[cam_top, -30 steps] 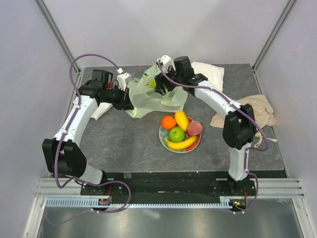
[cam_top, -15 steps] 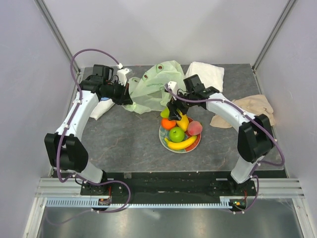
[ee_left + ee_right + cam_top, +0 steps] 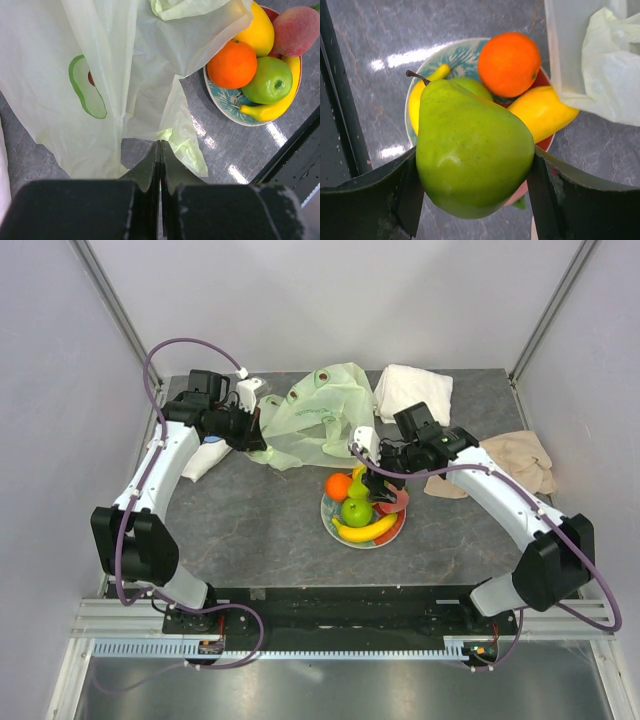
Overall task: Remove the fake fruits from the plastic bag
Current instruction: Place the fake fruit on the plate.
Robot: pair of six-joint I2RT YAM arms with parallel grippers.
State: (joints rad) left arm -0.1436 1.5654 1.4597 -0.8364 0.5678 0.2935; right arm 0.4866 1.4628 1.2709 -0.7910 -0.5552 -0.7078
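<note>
The right end effector (image 3: 475, 186) clamps the slick, rigid, probably light green pear (image 3: 472, 145) across its belly, above the plate (image 3: 461, 54). The left end effector (image 3: 160, 156), fully closed, pinches an edge of the limp plastic bag (image 3: 75, 60) draped onto the desk (image 3: 220, 146).

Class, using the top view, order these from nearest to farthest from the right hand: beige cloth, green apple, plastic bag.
1. green apple, beside the right hand, toward the bases.
2. plastic bag, back left.
3. beige cloth, far right.
</note>
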